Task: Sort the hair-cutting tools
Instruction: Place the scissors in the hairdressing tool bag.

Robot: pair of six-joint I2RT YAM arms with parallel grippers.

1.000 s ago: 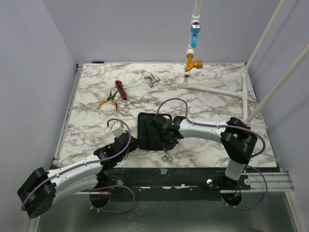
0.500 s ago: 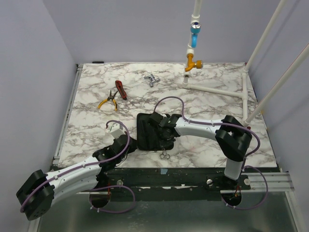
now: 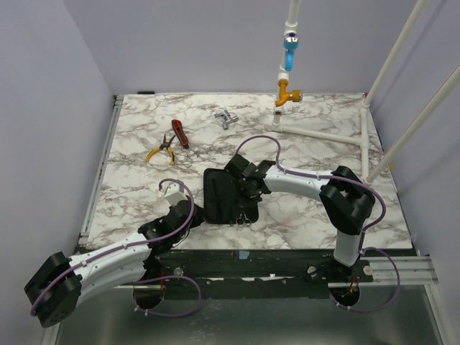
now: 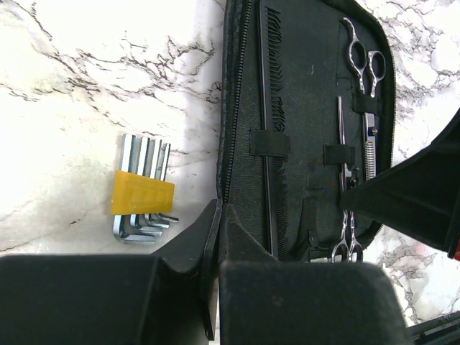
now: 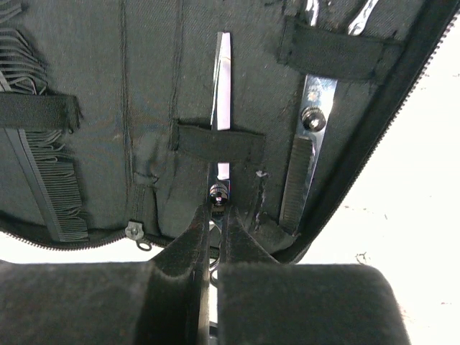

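I'm looking at a marble-patterned bench (image 3: 323, 208) boxed in by plain lavender walls, with an open black case (image 3: 215, 190) lying near its front edge.

The thin scissors (image 5: 223, 79) lie in the case's right half. Their blades are slid under a black elastic strap (image 5: 217, 141), and their finger loops poke out past the near rim of the case. My right end effector (image 5: 218, 208) is clenched on them just at the pivot screw, its two fingers pressed almost together around the metal.

The comb (image 4: 273, 86) sits in the same case, to the left of the scissors. It lies lengthwise under its own strap, with the teeth facing the scissors. A second, heavier pair of shears (image 4: 369, 129) is strapped in along the right-hand zipper, just beside the thin pair.

My left end effector (image 4: 220, 212) is clenched on nothing, its tips at the case's left zipper edge. I cannot tell whether they touch the fabric.

Just beside the case on the marble is a set of hex keys (image 4: 141, 195) in a yellow holder. Well apart, toward the back left of the bench, lie the yellow-handled pliers (image 3: 159, 151) and the red-handled tool (image 3: 180, 134), near each other.
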